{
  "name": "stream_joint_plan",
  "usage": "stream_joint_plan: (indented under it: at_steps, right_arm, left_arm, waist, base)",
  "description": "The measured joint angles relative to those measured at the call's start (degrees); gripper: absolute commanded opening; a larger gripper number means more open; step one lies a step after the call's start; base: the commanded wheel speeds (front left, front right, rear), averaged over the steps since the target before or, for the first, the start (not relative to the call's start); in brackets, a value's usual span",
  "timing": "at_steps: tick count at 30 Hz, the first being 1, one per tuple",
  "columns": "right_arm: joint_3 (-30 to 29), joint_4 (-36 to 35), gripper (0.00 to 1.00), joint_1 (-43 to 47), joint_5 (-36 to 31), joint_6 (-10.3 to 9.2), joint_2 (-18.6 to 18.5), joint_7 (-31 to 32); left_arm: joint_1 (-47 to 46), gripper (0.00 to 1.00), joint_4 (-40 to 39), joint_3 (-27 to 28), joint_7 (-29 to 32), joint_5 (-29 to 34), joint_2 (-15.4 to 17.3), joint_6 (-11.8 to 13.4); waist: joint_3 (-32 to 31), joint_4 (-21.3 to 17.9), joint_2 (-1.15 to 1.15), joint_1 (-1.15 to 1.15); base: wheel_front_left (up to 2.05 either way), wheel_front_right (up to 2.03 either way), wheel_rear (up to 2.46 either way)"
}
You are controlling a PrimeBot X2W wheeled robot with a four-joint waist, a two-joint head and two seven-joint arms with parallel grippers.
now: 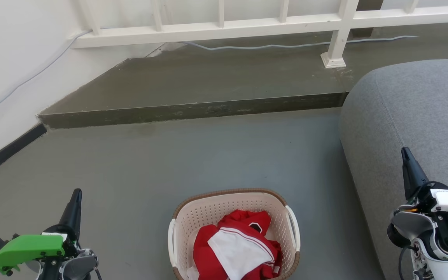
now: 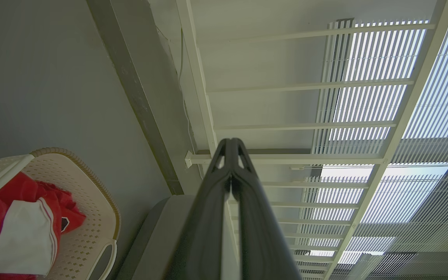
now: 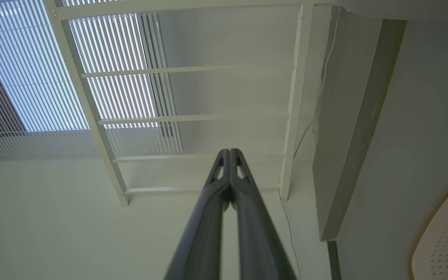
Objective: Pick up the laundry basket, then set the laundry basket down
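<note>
- The laundry basket (image 1: 233,217) is sitting on the grey floor (image 1: 193,155), close in front of the robot and just beside the grey sofa (image 1: 414,116) on the robot's right.
- The basket is carrying a red and white garment (image 1: 235,249), which is lying loosely inside and reaching about rim height.
- The left gripper (image 1: 77,194) is hanging well apart from the basket's left handle (image 1: 172,241); in the left wrist view its 2 fingers (image 2: 247,202) are pressed together with nothing between them.
- The right gripper (image 1: 405,152) is hovering over the sofa edge, apart from the right handle (image 1: 294,225); in the right wrist view its 2 fingers (image 3: 247,210) are likewise closed together and empty.
- Both grippers are pointing away from the basket, toward the raised step (image 1: 193,111) and the white railing (image 1: 224,27).
- Judgement: 0 of the 2 steps are showing as done. The basket is resting on the floor ungripped, so either the pick-up is not yet begun or both steps are finished; the pictures are not settling which.
- If unstarted, the remaining work is: opening both grippers, reaching each handle, lifting, then setting down.
</note>
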Motion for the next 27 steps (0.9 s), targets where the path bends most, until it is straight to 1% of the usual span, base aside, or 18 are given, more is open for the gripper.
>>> stream_joint_plan:
  at_steps: [27]
  right_arm:
    - [-0.1, 0.0, 0.00, 0.0, 0.0, 0.00, 0.1, 0.0]
  left_arm:
    - [0.0, 0.00, -0.1, 0.1, 0.0, 0.0, 0.0, 0.0]
  waist:
    - [0.0, 0.0, 0.00, 0.00]
  base:
    - [0.00, 0.00, 0.00]
